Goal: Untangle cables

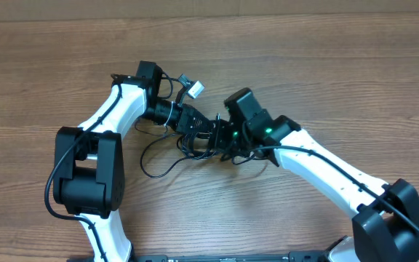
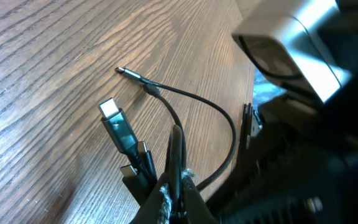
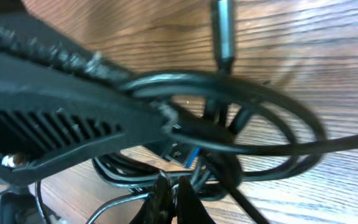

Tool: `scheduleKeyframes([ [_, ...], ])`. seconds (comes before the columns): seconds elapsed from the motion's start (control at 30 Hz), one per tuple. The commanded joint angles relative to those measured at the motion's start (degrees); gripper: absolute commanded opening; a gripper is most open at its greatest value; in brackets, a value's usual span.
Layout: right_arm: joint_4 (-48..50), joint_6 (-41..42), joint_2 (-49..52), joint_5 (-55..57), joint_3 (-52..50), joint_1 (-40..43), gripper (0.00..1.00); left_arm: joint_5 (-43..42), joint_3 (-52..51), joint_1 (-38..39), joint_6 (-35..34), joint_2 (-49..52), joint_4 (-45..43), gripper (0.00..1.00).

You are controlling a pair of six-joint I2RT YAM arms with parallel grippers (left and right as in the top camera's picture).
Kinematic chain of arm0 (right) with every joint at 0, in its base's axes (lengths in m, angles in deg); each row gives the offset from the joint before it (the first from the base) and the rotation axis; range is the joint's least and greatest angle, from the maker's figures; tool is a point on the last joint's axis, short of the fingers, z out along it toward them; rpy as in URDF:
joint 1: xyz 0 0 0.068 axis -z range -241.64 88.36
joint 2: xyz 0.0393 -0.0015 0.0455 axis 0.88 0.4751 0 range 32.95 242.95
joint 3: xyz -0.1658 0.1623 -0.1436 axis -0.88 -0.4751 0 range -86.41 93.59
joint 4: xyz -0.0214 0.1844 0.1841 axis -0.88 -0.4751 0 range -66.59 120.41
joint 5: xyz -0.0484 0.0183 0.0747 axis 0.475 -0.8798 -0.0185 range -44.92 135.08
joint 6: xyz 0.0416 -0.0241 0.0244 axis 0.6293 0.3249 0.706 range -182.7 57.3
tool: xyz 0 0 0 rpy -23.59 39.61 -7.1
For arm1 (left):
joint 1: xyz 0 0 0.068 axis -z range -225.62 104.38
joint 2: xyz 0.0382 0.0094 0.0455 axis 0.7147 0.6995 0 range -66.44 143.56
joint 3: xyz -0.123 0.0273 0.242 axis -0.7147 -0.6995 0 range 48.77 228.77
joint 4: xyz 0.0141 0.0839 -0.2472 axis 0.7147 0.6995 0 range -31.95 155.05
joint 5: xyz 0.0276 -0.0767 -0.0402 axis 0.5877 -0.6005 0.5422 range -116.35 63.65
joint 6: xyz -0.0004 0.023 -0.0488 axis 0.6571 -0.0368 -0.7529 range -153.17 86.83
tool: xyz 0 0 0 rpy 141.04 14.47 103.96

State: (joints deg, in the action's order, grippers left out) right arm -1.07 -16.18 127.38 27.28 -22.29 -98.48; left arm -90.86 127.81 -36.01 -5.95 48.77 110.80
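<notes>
Both arms meet over the cables (image 1: pixel 188 149) in the middle of the table (image 1: pixel 304 65), I think so that the knot can be pulled apart from two sides. The left gripper (image 2: pixel 178 183) has its fingers pressed narrow on a few cords, which keeps the bunch fixed. The right gripper (image 3: pixel 169 194), just beside the left gripper, also has its fingers together; whether a cord is between them I cannot tell. The cables are thin, black and looped through each other. Out of the left gripper come a plug (image 2: pixel 110 111) with a light tip and a thin jack (image 2: pixel 122 70).
</notes>
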Motion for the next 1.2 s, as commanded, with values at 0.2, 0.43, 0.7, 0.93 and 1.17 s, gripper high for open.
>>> scheduleKeyframes([
  [0.2,-1.27,-1.81,0.00,5.77,-0.20,0.52,0.04,-1.77,1.25,-0.24,0.87,0.66,0.13,0.04],
  [0.43,-3.54,-1.77,0.00,5.53,-0.22,2.56,0.04,-1.77,1.25,-0.24,0.85,0.66,0.13,0.04],
  [0.7,-1.77,-1.09,0.00,5.53,-0.20,2.03,0.04,-1.79,1.25,-0.22,0.85,0.66,0.17,0.04],
  [0.93,1.46,0.00,0.00,5.55,-0.22,-0.74,0.04,-1.84,1.25,-0.22,0.85,0.66,0.17,0.04],
  [1.17,3.32,-0.02,0.00,5.77,-0.22,-2.86,0.04,-1.84,1.25,-0.22,0.85,0.66,0.20,0.04],
])
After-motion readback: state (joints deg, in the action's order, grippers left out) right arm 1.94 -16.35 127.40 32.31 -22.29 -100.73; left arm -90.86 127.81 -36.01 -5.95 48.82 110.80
